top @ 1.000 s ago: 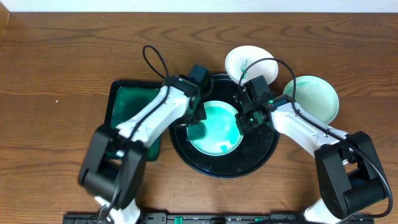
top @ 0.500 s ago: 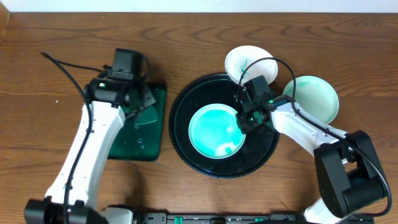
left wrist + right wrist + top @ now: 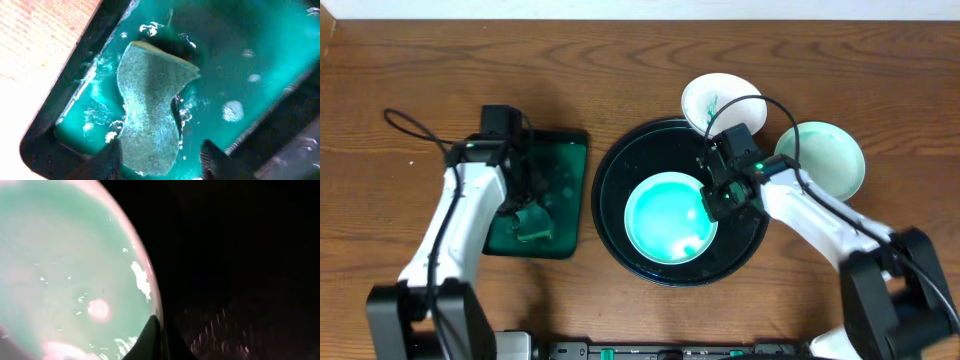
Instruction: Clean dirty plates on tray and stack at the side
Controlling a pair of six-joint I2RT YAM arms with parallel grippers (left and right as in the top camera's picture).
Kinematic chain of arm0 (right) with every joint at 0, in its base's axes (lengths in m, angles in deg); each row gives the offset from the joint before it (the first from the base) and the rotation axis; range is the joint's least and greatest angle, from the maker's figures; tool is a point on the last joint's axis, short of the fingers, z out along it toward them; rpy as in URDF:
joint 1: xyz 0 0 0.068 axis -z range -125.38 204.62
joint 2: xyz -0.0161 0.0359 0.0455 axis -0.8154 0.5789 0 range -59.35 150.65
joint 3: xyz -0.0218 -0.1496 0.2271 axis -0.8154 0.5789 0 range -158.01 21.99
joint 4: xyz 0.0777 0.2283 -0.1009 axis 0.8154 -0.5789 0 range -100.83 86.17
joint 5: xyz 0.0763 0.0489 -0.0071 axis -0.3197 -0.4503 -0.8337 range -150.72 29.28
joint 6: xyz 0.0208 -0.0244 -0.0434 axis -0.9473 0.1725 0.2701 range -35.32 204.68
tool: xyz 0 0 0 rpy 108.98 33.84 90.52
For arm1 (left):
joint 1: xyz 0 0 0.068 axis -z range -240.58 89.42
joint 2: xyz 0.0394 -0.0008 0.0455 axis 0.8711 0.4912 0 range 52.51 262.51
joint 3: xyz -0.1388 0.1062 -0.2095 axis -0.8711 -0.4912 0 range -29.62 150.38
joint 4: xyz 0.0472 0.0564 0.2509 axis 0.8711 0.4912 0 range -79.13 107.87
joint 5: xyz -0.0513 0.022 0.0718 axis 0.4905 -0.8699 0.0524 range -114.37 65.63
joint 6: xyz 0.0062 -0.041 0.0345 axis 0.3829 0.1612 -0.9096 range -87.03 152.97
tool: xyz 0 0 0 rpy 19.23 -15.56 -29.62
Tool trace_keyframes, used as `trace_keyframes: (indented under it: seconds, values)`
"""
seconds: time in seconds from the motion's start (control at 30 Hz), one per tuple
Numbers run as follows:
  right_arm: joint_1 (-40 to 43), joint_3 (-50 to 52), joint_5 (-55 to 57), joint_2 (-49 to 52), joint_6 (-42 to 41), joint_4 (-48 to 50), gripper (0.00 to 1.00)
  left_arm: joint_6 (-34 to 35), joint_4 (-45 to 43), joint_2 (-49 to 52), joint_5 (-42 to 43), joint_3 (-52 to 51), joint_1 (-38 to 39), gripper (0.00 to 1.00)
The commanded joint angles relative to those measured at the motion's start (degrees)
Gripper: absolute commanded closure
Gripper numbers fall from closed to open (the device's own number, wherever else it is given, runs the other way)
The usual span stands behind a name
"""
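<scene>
A teal-smeared dirty plate [image 3: 665, 218] lies in the round black tray [image 3: 620, 170]. My right gripper [image 3: 713, 200] is shut on this plate's right rim; in the right wrist view its closed tips [image 3: 157, 330] pinch the edge of the plate [image 3: 65, 270] over the black tray [image 3: 240, 255]. A white plate with a green smear [image 3: 713, 98] and a pale green plate [image 3: 827, 158] sit on the table behind and right of the tray. My left gripper [image 3: 525, 208] hangs open over a green sponge [image 3: 150, 105], whose lower end lies between the fingers [image 3: 112, 157].
The dark green rectangular tray [image 3: 570, 190] left of the black tray holds teal liquid and the sponge [image 3: 532, 225]. Its raised rim [image 3: 75, 75] borders the wooden table [image 3: 420, 90]. Cables loop above both arms.
My left arm swung from the plate in the black tray over to the green tray, and its jaws opened, leaving the sponge in the liquid. The right gripper kept its hold on the plate rim.
</scene>
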Motion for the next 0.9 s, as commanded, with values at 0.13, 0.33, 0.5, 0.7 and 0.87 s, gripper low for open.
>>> trace_keyframes:
  seconds: [0.13,0.33,0.5,0.7,0.87]
  values:
    - [-4.28,-3.13,11.19,-8.37,-0.07,-0.04,0.99,-0.28,0.24,-13.44,7.43,1.7,-4.2,0.28]
    - [-6.51,-13.42,11.93,-4.24,-0.07,2.6,0.99,-0.24,0.24,-25.64,7.91,1.7,-6.16,0.22]
    - [-9.16,-25.03,8.96,4.37,-0.07,5.79,0.99,-0.2,1.16,-33.53,8.07,1.7,-6.16,0.21]
    - [-14.73,-31.74,12.72,13.57,1.7,19.1,0.99,-0.24,3.21,-38.27,8.04,1.68,-6.16,0.2]
    - [-19.98,-31.74,23.89,13.86,9.09,26.82,0.99,-0.24,5.84,-38.4,8.02,1.68,-6.16,0.2]
